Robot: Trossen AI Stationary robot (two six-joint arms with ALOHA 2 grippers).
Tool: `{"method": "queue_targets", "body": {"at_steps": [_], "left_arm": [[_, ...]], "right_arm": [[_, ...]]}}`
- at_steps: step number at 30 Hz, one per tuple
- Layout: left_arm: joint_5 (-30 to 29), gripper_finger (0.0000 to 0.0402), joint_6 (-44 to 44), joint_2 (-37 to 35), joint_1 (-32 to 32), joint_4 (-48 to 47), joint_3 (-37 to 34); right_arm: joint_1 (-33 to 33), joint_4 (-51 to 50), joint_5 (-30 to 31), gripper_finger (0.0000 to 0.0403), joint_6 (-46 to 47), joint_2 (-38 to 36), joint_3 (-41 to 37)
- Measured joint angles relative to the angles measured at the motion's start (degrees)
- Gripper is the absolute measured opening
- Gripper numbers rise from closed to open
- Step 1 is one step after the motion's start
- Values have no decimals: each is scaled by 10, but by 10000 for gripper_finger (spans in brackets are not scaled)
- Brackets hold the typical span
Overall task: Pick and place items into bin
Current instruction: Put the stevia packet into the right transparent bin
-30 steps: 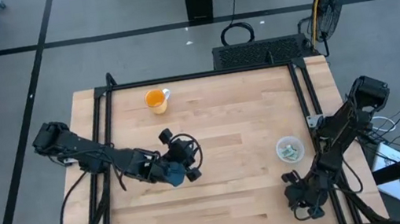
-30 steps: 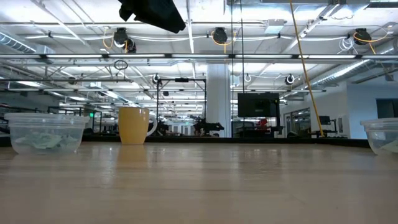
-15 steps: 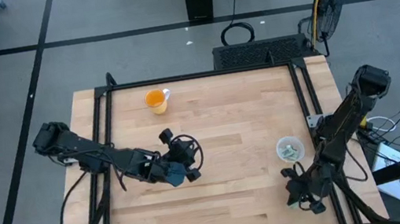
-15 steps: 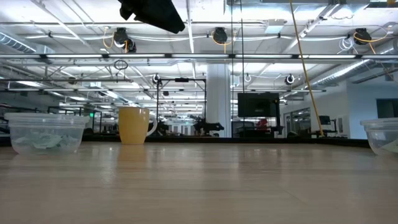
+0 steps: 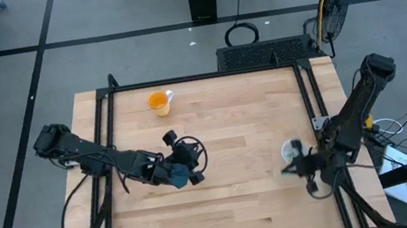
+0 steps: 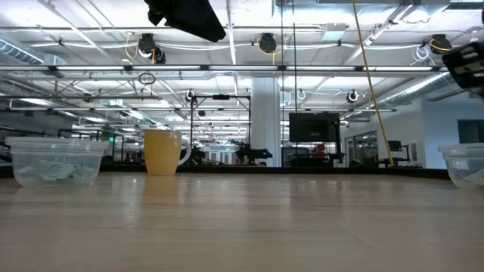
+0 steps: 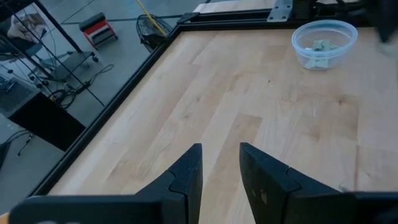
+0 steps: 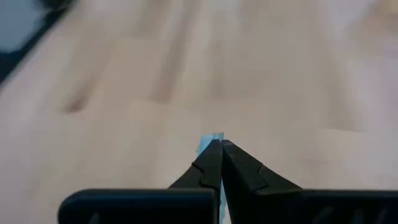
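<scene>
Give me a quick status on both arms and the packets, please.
Right pincer shut on a packet, near the clear cup. Left pincer open, mid-table. Path looks clear.

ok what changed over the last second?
The right pincer swung from the table's near right corner up and inward toward the clear cup, shut on a small packet. Its arm now shows at the low view's right edge. The left pincer, orange mug and the left wrist view's other cup stayed put.
</scene>
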Motion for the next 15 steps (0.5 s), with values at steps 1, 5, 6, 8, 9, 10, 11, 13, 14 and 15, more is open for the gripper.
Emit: {"method": "queue_targets", "body": {"at_steps": [1,5,6,8,9,10,11,13,14,15], "left_arm": [[0,113,0,0,0,0,0],[0,113,0,0,0,0,0],[0,113,0,0,0,0,0],[0,113,0,0,0,0,0],[0,113,0,0,0,0,0],[0,113,0,0,0,0,0],[0,113,0,0,1,0,0],[0,113,0,0,1,0,0],[0,113,0,0,1,0,0],[0,113,0,0,1,0,0]], "right_arm": [[0,-26,27,0,6,-21,0],[0,-140,77,0,59,-87,0],[0,-172,75,0,78,-98,0],[0,-233,60,0,118,-114,0],[0,-260,51,0,138,-118,0],[0,-285,45,0,157,-120,0],[0,-306,38,0,174,-120,0],[0,-340,23,0,202,-120,0],[0,-349,16,0,215,-120,0],[0,-352,13,0,224,-120,0]]}}
